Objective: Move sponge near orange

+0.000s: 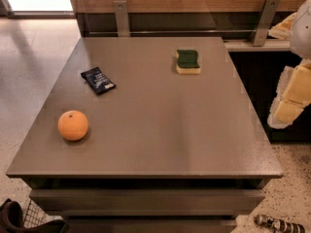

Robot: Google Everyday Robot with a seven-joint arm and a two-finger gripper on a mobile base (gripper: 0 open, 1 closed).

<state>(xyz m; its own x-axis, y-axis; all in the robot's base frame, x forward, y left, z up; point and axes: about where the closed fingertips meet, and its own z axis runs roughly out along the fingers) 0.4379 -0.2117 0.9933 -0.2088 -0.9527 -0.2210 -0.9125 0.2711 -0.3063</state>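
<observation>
The sponge [187,61], dark green on top with a pale yellow base, lies flat at the far right of the grey table [160,130]. The orange [73,125] sits near the table's front left corner, far from the sponge. My gripper [290,103] hangs off the table's right side at the frame's right edge, pale and partly cut off. It is well apart from the sponge and lower in the frame than it. It holds nothing that I can see.
A flat dark blue packet [97,80] lies on the left of the table, between the sponge and the orange. A wooden wall with metal brackets [121,16] runs behind the table. A dark object [278,224] lies on the floor at the lower right.
</observation>
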